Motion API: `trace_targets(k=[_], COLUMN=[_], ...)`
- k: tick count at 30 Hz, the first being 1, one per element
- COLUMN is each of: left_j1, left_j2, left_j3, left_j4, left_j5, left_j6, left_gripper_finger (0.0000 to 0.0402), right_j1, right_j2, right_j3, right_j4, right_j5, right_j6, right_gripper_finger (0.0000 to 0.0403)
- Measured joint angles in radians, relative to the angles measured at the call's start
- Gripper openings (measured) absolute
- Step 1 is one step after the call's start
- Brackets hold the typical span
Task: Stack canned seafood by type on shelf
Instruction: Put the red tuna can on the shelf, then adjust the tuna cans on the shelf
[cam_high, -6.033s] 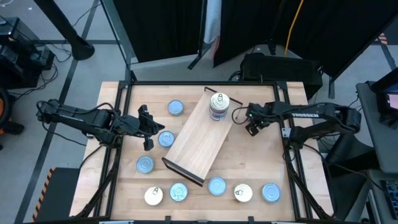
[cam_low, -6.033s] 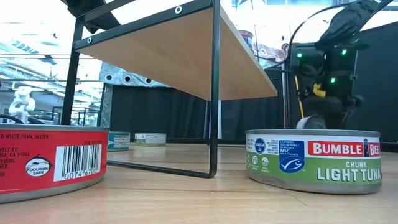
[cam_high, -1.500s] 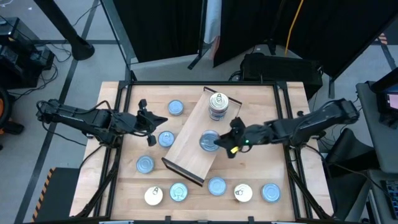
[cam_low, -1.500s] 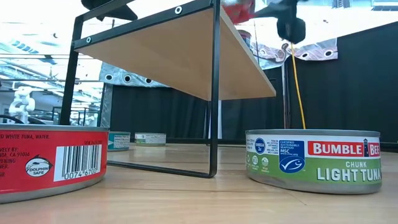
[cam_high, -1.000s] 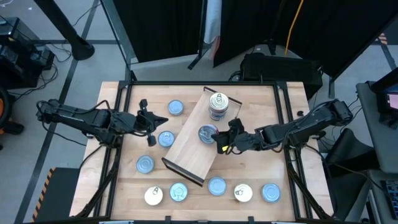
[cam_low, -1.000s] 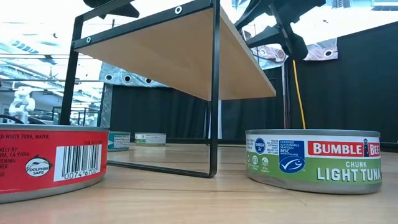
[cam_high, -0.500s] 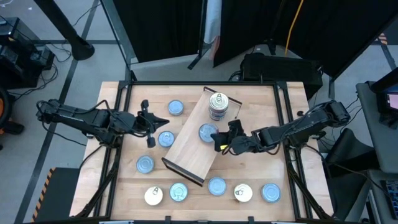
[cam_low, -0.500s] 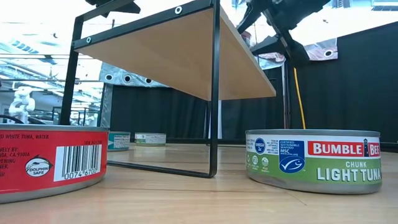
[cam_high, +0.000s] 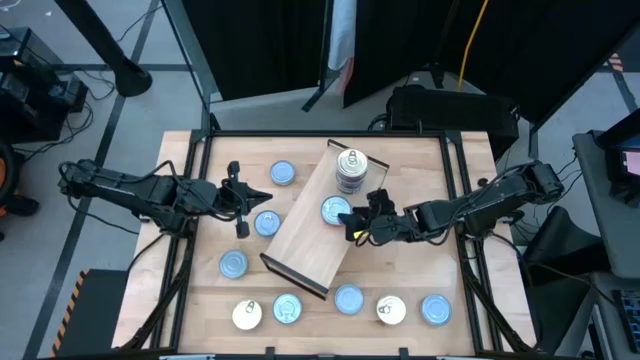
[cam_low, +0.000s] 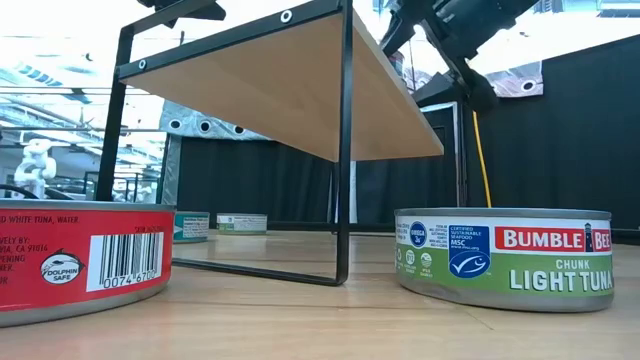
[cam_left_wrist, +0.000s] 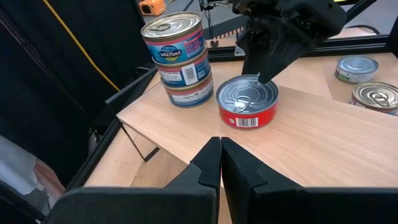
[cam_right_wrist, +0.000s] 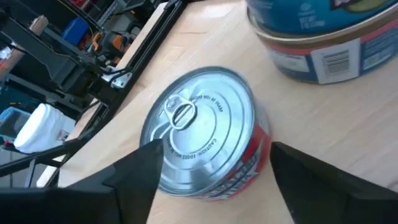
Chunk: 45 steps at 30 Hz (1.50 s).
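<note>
Straddling red tin (cam_high: 336, 211), right claw (cam_high: 353, 222) open

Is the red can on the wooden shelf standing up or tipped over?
Standing up. The red can sits flat on the shelf, pull-tab lid facing upward, beside the stack of cans. The right gripper is open around it.
</note>
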Motion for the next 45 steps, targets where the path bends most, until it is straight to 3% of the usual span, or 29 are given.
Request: trace_targets(k=[7,13,17,20,24,28,33,39,45], left_j1=[0.000,0.000,0.000,0.007,0.040,0.082,0.127,0.206,0.272], left_j2=[0.000,0.000,0.001,0.013,0.049,0.097,0.167,0.238,0.258], left_j3=[0.000,0.000,0.000,0.000,0.000,0.000,0.000,0.000,0.000], left_j4=[-0.003,-0.003,-0.001,0.023,0.069,0.165,0.218,0.291,0.316], left_j5=[0.040,0.097,0.096,0.033,-0.092,-0.063,-0.029,0.052,0.160], left_j6=[-0.003,-0.003,-0.002,0.021,0.027,0.055,0.092,0.138,0.157], left_gripper_finger=[0.0015,0.0015,0.0015,0.0015,0.0015,0.0015,0.0015,0.0015,0.0015], right_j1=[0.001,0.049,0.100,0.119,0.117,0.111,0.111,0.110,0.085], right_j2=[-0.039,-0.113,-0.118,-0.110,-0.108,-0.108,-0.108,-0.107,-0.107], right_j3=[0.000,0.000,0.000,0.000,0.000,0.000,-0.064,-0.215,-0.248], right_j4=[-0.049,-0.081,-0.166,-0.181,-0.181,-0.198,-0.173,0.084,0.230], right_j5=[0.031,0.031,0.132,0.229,0.266,0.301,0.307,0.306,0.299], right_j6=[-0.084,-0.344,-0.536,-0.622,-0.723,-0.761,-0.759,-0.815,-0.883], right_gripper_finger=[0.0315,0.0313,0.0313,0.0313,0.0306,0.0262,0.0178,0.0087,0.0028])
